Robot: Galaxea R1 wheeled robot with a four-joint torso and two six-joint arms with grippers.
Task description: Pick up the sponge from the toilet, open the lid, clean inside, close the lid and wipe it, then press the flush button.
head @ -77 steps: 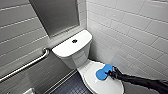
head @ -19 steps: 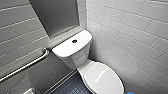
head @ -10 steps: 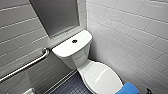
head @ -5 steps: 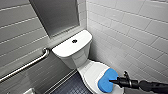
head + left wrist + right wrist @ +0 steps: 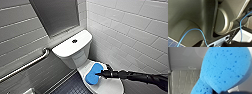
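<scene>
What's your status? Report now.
Right tool gripping sponge. Sponge on closed lid. Flush button uncovered, nothing blocking.

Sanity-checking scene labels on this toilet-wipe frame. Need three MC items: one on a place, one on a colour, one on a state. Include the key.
1. Where is the sponge?
A. on the tank top
B. against the lid
C. on the floor

2. What colour is the flush button?
A. dark
B. bright blue
C. yellow

3. How is the lid?
A. raised against the tank
B. taken off
C. down, shut

Key:
1 B: the head view shows it on the white oval, with the right gripper at its edge.
2 A: it reads as a dark dot in the middle of the white tank top.
3 C: the oval lies flat in front of the tank, with no opening showing.
</scene>
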